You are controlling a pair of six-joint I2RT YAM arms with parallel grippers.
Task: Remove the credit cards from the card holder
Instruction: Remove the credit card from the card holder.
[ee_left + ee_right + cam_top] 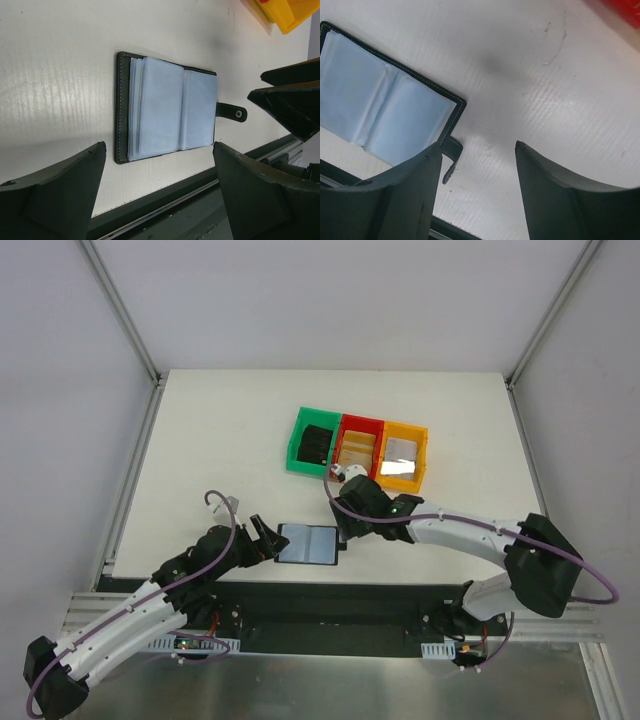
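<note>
Open and flat on the white tabletop, close to its near edge: the card holder, black with pale stitching round the border. Inside, a stack of clear grey-blue sleeves fanned out across both halves. Cannot tell whether any cards sit in them. Sticking out from the right side, toward the near edge, a small black closure tab with a round snap.

Just left of the holder, the left gripper, spread wide, holding nothing and pointed at the holder's left edge without touching it.

At the holder's right side, the right gripper, parted, nothing between the fingers but bare tabletop. From the right wrist view, its left finger overlaps the tab and the holder's near right corner. Not touching, just above.

Farther back and to the right, well apart from the holder, three bins touching in a row: green bin with something black inside, red bin and yellow bin, each with a flat pale piece inside.
</note>
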